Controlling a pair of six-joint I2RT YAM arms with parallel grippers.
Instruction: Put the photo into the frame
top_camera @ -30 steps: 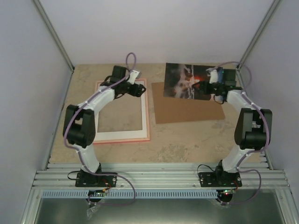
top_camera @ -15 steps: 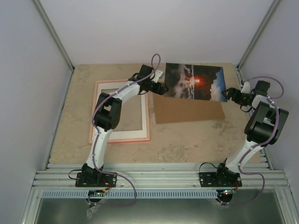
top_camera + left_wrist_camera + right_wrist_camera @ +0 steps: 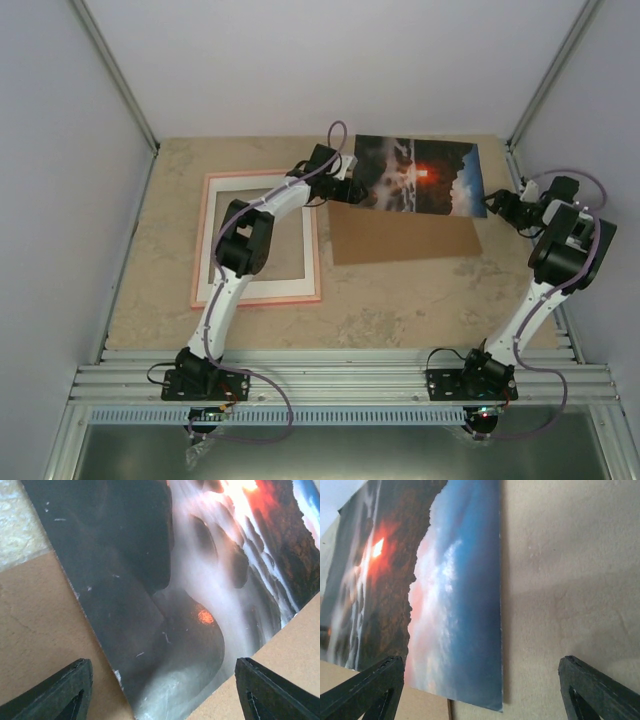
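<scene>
The photo (image 3: 418, 176), a dark landscape with a red-orange sun, lies face up at the back of the table, partly over a brown cardboard sheet (image 3: 400, 238). The pink frame (image 3: 257, 294) lies flat at the left. My left gripper (image 3: 352, 190) is open at the photo's left corner; in the left wrist view the photo (image 3: 190, 580) lies between and ahead of the spread fingers. My right gripper (image 3: 500, 204) is open at the photo's right edge; the right wrist view shows that edge (image 3: 465, 605) between its fingers, on the table.
The enclosure's white walls and metal posts (image 3: 118, 85) close in the back and sides. The right arm's elbow (image 3: 572, 250) stands near the right wall. Ribbed metal rails (image 3: 330, 385) run along the near edge.
My left gripper has swung from over the frame across to the photo's left corner. My right gripper has left the photo's middle and pulled back to its right edge.
</scene>
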